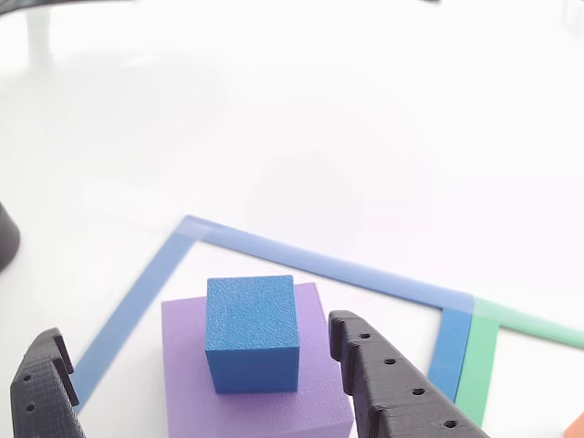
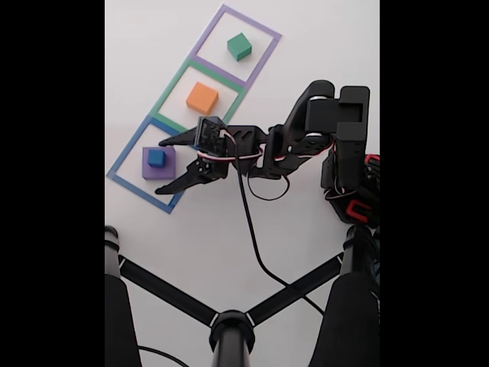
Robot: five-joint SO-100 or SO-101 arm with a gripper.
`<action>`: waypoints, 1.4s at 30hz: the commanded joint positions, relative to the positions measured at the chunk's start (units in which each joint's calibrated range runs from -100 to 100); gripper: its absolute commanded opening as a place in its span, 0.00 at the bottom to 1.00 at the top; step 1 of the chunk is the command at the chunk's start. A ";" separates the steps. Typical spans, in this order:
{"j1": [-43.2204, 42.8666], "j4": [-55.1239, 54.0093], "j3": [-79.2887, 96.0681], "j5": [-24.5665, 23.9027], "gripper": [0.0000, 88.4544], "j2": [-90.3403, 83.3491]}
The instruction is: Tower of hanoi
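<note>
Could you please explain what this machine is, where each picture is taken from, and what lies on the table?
This is a small black robot arm with a two-finger gripper. The fixed view looks down from above; the other view looks out between the open fingers. On the white table are three taped square outlines. The blue outline holds a purple block with a smaller blue block on top. An orange block sits in the green outline, a green block in the purple outline. Nothing is held.
</note>
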 commanded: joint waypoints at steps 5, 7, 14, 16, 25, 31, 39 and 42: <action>-0.50 -1.47 -3.60 0.39 0.36 0.77; -0.50 -1.47 -3.69 0.39 0.35 1.09; -1.19 -1.39 -4.24 0.39 0.33 1.65; -1.49 -1.30 -4.24 0.39 0.31 1.65; -2.10 -1.22 -4.24 0.39 0.20 1.65; -2.18 -1.14 -4.60 0.39 0.15 1.89; -2.18 -1.14 -5.42 0.39 0.09 2.70; -2.10 -1.06 -5.42 0.39 0.07 2.78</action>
